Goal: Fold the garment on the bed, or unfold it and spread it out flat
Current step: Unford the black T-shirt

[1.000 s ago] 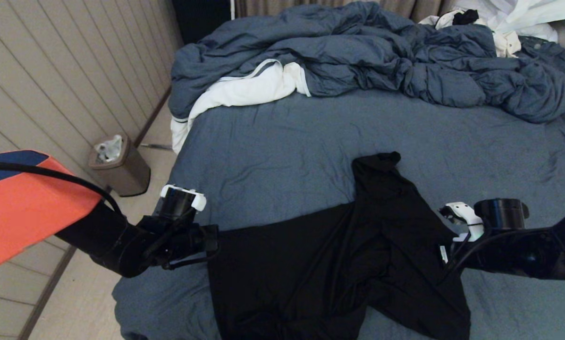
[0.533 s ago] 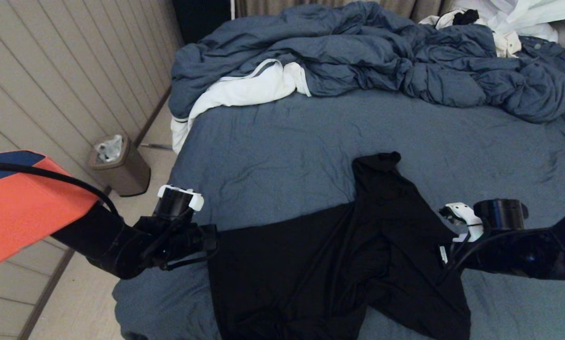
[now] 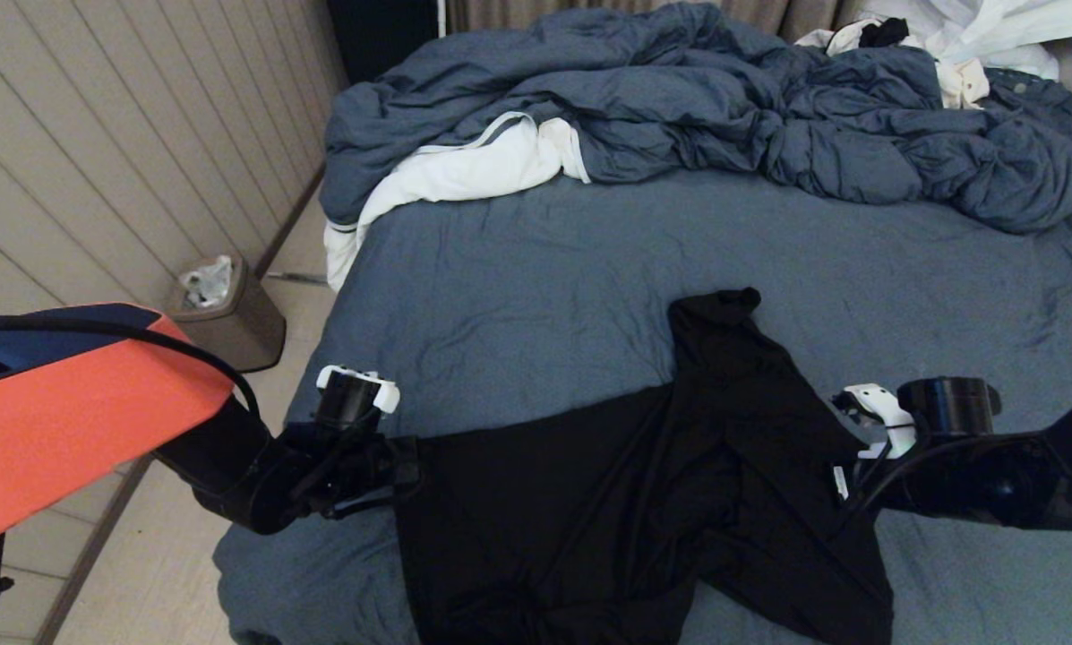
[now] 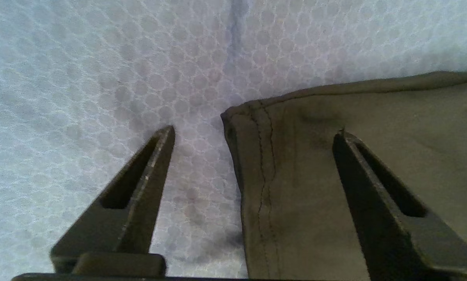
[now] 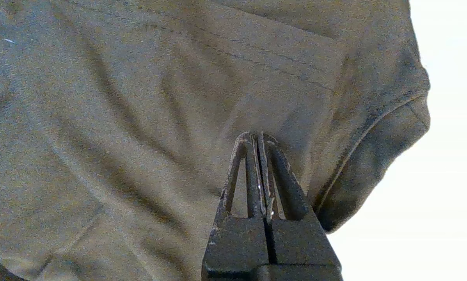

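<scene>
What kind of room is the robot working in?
Most likely a bedroom. There is a wide bed with a slate-blue sheet, a rumpled blue duvet bunched at its far end, and a black T-shirt lying on the sheet. A small waste bin stands on the floor beside the bed.

garment (image 3: 589, 511) on bed (image 3: 544, 269), duvet (image 3: 724, 107) behind

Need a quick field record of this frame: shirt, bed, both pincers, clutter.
garment: black T-shirt, partly spread on the near part of the bed, folds bunched toward the robot's right
bed: slate-blue sheet
left pincer: open, straddling the shirt's stitched hem corner
right pincer: shut, tips against the shirt fabric; whether cloth is pinched cannot be told
duvet: rumpled blue, far end of bed
floor: small bin beside the bed
</scene>
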Tool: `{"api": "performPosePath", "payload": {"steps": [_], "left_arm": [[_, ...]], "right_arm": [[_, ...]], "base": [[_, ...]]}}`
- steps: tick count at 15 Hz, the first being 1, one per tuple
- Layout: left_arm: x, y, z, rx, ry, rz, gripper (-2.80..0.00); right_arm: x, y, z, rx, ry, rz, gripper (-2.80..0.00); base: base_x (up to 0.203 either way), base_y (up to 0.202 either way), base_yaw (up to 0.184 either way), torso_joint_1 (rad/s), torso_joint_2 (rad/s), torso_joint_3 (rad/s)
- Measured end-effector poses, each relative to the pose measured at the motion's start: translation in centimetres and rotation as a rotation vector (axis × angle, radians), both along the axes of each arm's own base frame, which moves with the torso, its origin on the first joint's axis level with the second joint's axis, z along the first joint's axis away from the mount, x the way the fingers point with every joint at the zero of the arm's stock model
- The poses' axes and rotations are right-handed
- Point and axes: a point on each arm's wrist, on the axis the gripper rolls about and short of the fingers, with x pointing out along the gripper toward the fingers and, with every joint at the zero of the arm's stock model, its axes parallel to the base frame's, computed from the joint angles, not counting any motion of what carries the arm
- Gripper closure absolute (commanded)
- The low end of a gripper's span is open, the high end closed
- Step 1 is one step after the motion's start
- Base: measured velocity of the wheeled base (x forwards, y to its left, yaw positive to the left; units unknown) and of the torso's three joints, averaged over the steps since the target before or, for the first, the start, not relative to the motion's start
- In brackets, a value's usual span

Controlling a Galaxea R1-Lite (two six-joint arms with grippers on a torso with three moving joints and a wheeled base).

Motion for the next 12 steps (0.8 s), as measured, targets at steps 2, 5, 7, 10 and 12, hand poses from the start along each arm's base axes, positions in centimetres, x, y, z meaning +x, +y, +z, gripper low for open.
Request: {"api": "performPosePath", "payload": {"steps": [2,5,7,10,12], "left_arm": [[0.1,-0.1,-0.4,0.003,0.007,-0.001,0.0],[0.2,-0.1,-0.6,0.005,0.012,-0.002,0.0],[0.1,-0.1,-0.7,0.005,0.015,0.0,0.0],[0.2,-0.1,-0.6,0.001,0.009,0.001,0.0],[0.3,-0.1,-0.7,0.0,0.004,0.0,0.0]], "right_arm": [[0.0,0.0,0.0,0.0,-0.002,0.0,0.0],[0.1,0.0,0.1,0.0,-0.003,0.0,0.0],[0.1,-0.1,0.1,-0.001,-0.005,-0.003,0.0],[0.5,-0.7,0.2,0.0,-0.015,-0.022,0.0],[0.8,-1.5,0.8,0.015,-0.041,-0.06,0.0]], "base": [[0.0,0.0,0.0,0.0,0.0,0.0],[0.0,0.0,0.0,0.0,0.0,0.0],[0.0,0.0,0.0,0.0,0.0,0.0],[0.0,0.0,0.0,0.0,0.0,0.0],[0.0,0.0,0.0,0.0,0.0,0.0]]}}
